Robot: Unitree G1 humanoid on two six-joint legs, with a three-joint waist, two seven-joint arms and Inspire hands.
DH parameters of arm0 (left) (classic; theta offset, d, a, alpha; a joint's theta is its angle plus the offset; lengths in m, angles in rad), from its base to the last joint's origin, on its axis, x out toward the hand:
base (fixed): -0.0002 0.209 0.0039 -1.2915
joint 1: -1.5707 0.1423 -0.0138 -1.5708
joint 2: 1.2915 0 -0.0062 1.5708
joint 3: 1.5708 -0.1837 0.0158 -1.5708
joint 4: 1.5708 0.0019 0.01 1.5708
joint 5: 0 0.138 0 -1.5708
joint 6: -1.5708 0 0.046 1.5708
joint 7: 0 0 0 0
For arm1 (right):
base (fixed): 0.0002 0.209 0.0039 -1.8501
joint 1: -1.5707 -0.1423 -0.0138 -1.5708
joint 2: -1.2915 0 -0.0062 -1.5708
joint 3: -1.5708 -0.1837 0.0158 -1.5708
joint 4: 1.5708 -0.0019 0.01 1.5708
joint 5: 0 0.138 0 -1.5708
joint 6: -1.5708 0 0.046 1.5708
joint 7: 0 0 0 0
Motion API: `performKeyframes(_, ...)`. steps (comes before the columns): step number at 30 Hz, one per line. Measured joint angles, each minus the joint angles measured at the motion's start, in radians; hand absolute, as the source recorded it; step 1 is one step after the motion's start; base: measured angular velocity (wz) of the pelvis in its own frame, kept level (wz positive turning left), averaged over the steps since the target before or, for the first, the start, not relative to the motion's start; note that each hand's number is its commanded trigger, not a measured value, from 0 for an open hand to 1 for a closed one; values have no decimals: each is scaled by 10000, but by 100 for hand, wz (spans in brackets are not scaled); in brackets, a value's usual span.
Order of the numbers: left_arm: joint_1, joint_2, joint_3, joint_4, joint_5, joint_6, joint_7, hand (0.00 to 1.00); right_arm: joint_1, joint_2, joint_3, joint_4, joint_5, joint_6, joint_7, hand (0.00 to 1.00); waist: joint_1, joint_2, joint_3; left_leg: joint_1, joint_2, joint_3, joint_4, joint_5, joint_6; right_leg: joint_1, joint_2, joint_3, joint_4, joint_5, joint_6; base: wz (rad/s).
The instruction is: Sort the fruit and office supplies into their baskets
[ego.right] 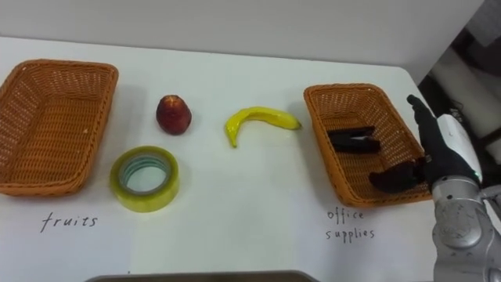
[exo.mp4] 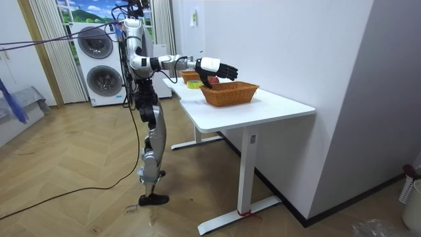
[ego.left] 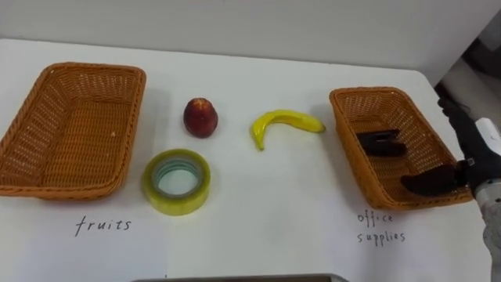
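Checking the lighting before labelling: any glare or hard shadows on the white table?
Left eye view: no glare on the white table, just soft, short shadows beneath the red apple, yellow banana and yellow tape roll. Room view: it is evenly lit, no bright spots.

Apple point(ego.left: 200, 117), banana point(ego.left: 282, 124), tape roll point(ego.left: 176, 202) between left basket point(ego.left: 94, 69) and right basket point(ego.left: 368, 92); one item point(ego.left: 381, 143) in the latter

A white bench point(exo.mp4: 276, 105) stands on a wood-plank floor point(exo.mp4: 79, 151) against a pale wall point(exo.mp4: 296, 46). At the room view's left, two front-loading washing machines point(exo.mp4: 102, 78) are stacked beside a beige curtain point(exo.mp4: 46, 52).
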Motion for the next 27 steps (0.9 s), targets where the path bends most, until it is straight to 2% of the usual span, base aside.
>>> performKeyframes(10, -29, -2, -7, 39, -24, -29, 60, 0, -26, 0, -1, -430, 96, -16, 1, 0, 7, 39, 29, 17, 0, 0, -3, 0, 0, 33, 1, 6, 0, 0, 0, 0)
performKeyframes(17, -71, -32, -8, 437, -36, -208, 99, 0, -160, 0, -1, -963, 321, -12, 1, 0, 46, 18, 39, 89, -2, 4, -14, 0, 0, 137, 4, 17, -3, 0, 0, 0)
performKeyframes(21, -118, -39, -12, 424, -20, -229, 90, 0, -773, -2, -1, -1950, 498, -46, -25, 0, 15, 112, 93, 69, 8, 12, -13, 0, 0, 109, 31, 100, -3, 0, -1, -1)
performKeyframes(27, -46, -47, -183, 444, -19, -234, 59, 0, -916, 1, 178, -2766, 804, -121, -39, 0, 169, 22, 30, 31, 10, 9, 6, 0, 0, 90, 31, 118, -8, 1, -1, 0)
